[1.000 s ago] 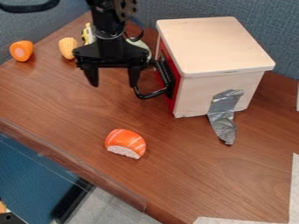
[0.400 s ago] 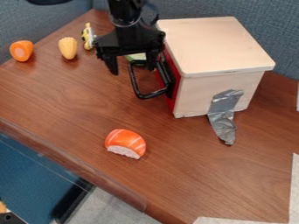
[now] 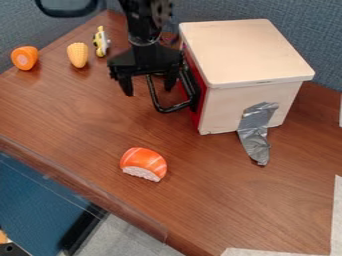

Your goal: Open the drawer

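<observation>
Two fingers of your gripper (image 3: 148, 87) stand apart, released, with part of the black handle (image 3: 176, 107) showing between them; you can't tell whether they touch it. Your red drawer (image 3: 196, 117) has its front close against the box (image 3: 244, 50), on the side facing the left of your tabletop (image 3: 220, 195). The box stands near the far edge, and grey tape (image 3: 256, 130) runs down its near side onto the wood. You have a carrot (image 3: 25, 58) near the left edge, then corn (image 3: 78, 54), then a toy car (image 3: 101, 42) near the far left corner. Sushi (image 3: 143, 164) lies nearer you, towards the front edge.
</observation>
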